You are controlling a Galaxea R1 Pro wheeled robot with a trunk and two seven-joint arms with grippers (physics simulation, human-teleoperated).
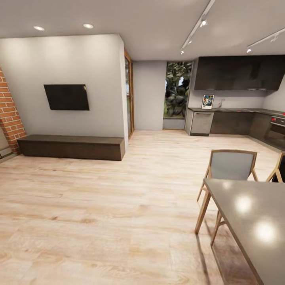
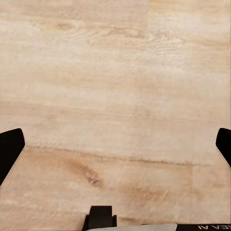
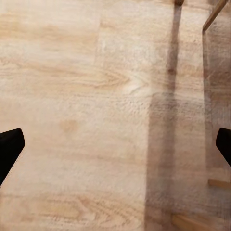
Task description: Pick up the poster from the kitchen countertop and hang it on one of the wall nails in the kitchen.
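Observation:
Far across the room, the poster [image 1: 207, 101] stands upright on the kitchen countertop [image 1: 237, 110], leaning against the pale back wall under dark upper cabinets. It is small from here: a white border around blue-black artwork. My left gripper [image 2: 115, 149] is open over bare wooden floor, its dark fingertips [image 2: 9, 151] at the frame's edges. My right gripper [image 3: 115, 147] is open too, above the floor near a chair leg's shadow. Any wall nails are too small to make out.
A dark dining table [image 1: 253, 225] and wooden chairs [image 1: 229, 170] stand close at the right. A long low bench [image 1: 71, 146] sits under a wall TV [image 1: 66, 97] at the left. Open wood floor [image 1: 150, 170] leads to the kitchen, with an oven [image 1: 277, 132] at its right.

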